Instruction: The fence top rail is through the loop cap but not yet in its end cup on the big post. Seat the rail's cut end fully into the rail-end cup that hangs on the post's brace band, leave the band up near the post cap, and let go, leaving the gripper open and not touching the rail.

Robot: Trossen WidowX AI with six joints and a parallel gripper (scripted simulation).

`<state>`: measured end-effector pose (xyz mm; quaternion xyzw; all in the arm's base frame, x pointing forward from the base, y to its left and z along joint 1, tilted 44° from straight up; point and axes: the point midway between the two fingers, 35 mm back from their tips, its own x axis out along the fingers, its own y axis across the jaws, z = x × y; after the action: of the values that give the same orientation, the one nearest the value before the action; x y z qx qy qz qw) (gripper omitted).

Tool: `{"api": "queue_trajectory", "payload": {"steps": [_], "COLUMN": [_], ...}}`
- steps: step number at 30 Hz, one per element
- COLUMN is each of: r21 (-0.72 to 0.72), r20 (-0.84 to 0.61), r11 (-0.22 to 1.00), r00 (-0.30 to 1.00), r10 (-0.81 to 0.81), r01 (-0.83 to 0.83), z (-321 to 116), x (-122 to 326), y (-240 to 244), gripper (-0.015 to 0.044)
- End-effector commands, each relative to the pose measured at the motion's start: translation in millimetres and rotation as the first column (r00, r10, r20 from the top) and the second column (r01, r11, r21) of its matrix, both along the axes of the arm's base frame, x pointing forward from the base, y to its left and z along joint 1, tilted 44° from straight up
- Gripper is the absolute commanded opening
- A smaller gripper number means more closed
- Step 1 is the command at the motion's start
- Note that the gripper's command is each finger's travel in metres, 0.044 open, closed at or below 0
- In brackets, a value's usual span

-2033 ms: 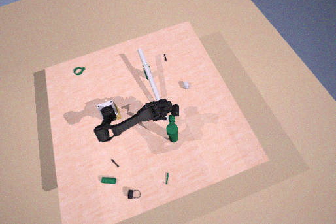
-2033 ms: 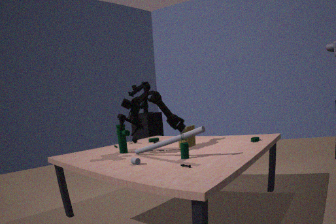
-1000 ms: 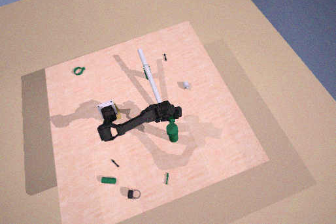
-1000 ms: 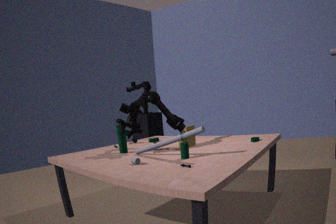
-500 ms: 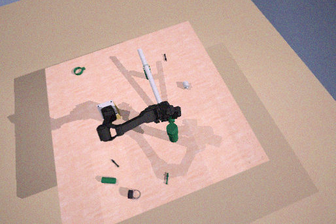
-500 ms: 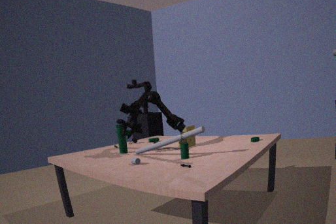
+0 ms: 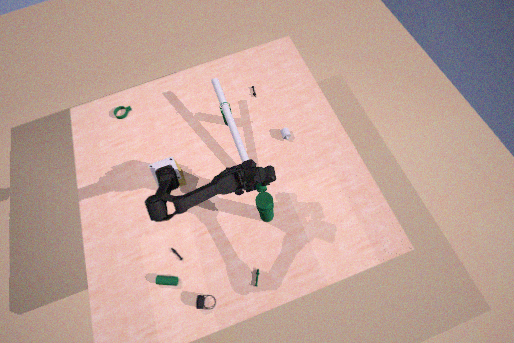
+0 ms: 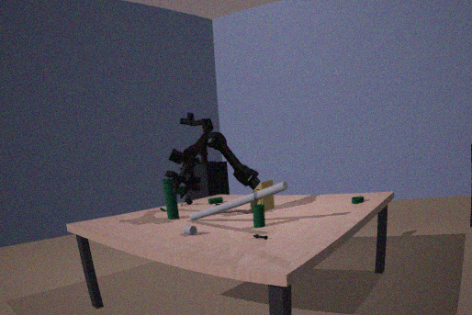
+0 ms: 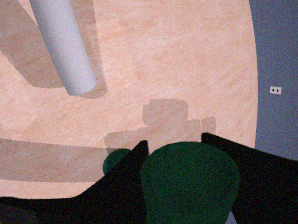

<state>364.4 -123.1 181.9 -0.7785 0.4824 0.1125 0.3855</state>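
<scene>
The big green post (image 7: 266, 210) (image 8: 171, 201) (image 9: 192, 175) stands upright. My gripper (image 7: 252, 187) (image 9: 174, 143) is shut on it near its top; whether the fingers also pinch the brace band is hidden. The green rail-end cup (image 7: 261, 188) (image 8: 182, 191) (image 9: 116, 161) is beside the post's upper part, partly behind my left finger in the wrist view. The white rail (image 7: 234, 132) (image 8: 239, 201) (image 9: 65, 45) slopes through the loop cap on the short green post (image 8: 259, 216). Its lower end is near the table, apart from the cup and from my fingers.
A white cap (image 7: 285, 133) (image 8: 190, 230) and a small black part (image 7: 254, 91) (image 8: 260, 237) lie on the rail's far side. A yellow-sided block (image 8: 267, 195) stands behind the rail. A green ring (image 7: 121, 112), a green cylinder (image 7: 167, 280) and a black clamp (image 7: 202, 302) lie farther off.
</scene>
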Motion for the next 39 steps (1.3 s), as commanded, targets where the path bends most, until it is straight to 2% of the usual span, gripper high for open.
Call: {"api": "queue_trajectory", "payload": {"steps": [1,27,39], "r21": [0.0,0.007,0.004], "r20": [-0.036,-0.152,-0.125], "r11": [0.999,0.987,0.991], "r00": [0.999,0.975,0.983], "r10": [0.041,0.16,0.132], "r01": [-0.041,-0.161,-0.132], "z": [-1,-2,-2], "x": [-4,-19,-15], "y": [1,2,2], "gripper": [0.0,0.0,0.0]}}
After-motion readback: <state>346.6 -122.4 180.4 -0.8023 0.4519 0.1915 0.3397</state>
